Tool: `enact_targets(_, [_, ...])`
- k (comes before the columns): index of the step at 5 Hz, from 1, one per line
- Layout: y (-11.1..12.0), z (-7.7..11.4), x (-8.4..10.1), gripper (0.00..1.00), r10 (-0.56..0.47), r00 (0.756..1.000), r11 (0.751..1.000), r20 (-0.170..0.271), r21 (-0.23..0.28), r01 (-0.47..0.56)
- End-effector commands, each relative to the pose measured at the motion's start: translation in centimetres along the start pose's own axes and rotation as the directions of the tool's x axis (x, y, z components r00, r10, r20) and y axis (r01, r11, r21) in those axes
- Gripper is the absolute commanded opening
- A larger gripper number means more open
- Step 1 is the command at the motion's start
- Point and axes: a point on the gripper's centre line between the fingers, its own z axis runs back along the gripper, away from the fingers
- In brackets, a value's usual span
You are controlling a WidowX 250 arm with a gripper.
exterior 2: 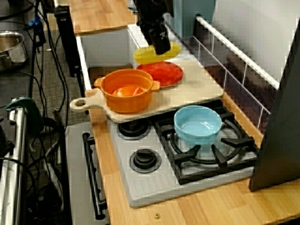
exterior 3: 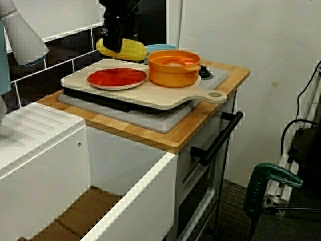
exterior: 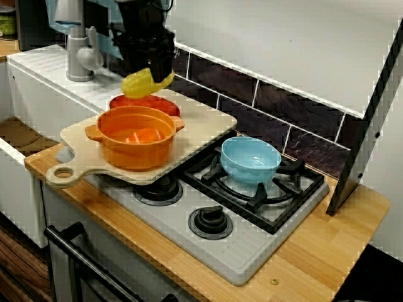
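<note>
My black gripper (exterior: 153, 70) is shut on a yellow corn cob (exterior: 146, 83) and holds it in the air. From the stove's front side the corn cob (exterior 2: 157, 53) hangs just above a red plate (exterior 2: 160, 73). From the sink side the corn cob (exterior 3: 123, 49) shows behind the red plate (exterior 3: 117, 77), with the gripper (exterior 3: 116, 41) clamped on its left half. The red plate (exterior: 145, 104) lies on a pale cutting board (exterior: 201, 119). In front of it stands an orange pot (exterior: 135, 135) with an orange piece inside.
The cutting board (exterior 2: 197, 89) rests over the stove's left burners. A light blue bowl (exterior: 250, 159) sits on the black grate (exterior: 277, 195) at the right. A grey faucet (exterior: 80, 53) and a white sink (exterior 3: 45, 150) lie to the left. A dark panel (exterior: 368, 119) leans at the far right.
</note>
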Motion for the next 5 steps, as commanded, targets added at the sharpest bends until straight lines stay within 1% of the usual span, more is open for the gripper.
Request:
enact_targets(1, [-2.7,3.2,2.1,0.0,-0.073,0.995,0.996,0.068,-0.045,0.076])
enact_targets(2, [-4.7,2.8,2.4,0.0,-0.123,0.991,0.991,0.053,-0.055,0.126])
enact_targets(3, [-6.4,1.9,2.3,0.0,-0.172,0.984,0.983,0.049,-0.051,0.175])
enact_targets(4, [-8.0,0.7,2.1,0.0,-0.225,0.974,0.973,0.038,-0.047,0.227])
enact_targets(5, [-9.4,0.1,2.1,0.0,-0.255,0.967,0.965,0.011,-0.064,0.256])
